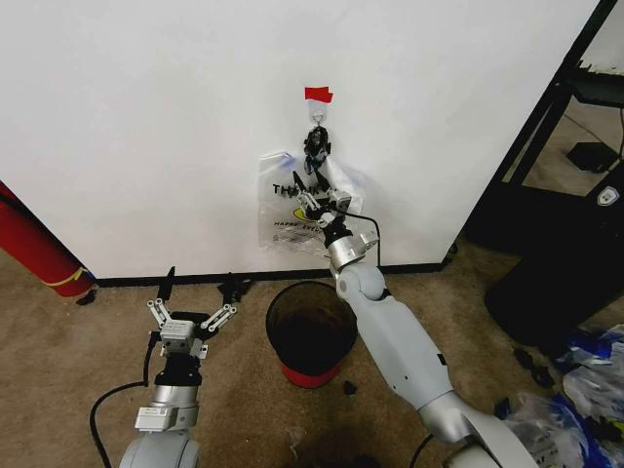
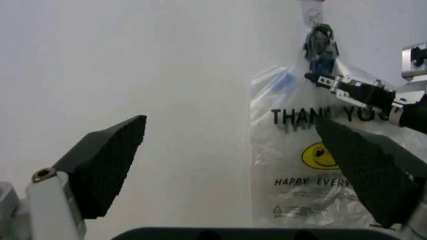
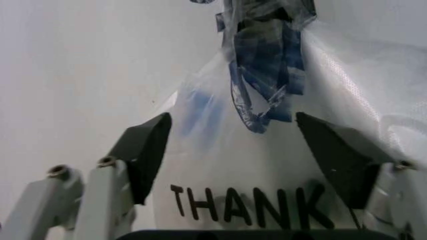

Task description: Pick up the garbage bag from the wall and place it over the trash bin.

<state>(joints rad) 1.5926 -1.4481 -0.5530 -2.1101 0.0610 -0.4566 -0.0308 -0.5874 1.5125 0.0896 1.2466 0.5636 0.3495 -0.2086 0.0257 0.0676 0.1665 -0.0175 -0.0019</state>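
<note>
**Right claw at the hanging bag, left claw idle**

Head view: right gripper [image 1: 314, 200] is raised against the thin translucent-white plastic garbage bag [image 1: 289, 216], which hangs from a small hook [image 1: 318, 115] on the plain white wall [image 1: 146, 117] above the claw. Round black wire-mesh trash bin [image 1: 310, 331] stands below it. Left gripper [image 1: 191, 320] is also raised, spread.

Left wrist view: left gripper [image 2: 247, 160] spread; bag [image 2: 300, 200] ahead, well apart.

Right wrist view: right gripper [image 3: 233, 157] fingers apart, holding nothing, flanking the bag [image 3: 253, 175] below its bunched handles [image 3: 263, 85].

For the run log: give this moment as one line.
right gripper: open, raised at bag | bag: hanging from hook on wall | left gripper: open, raised, idle | bin: below bag, unlined
</note>
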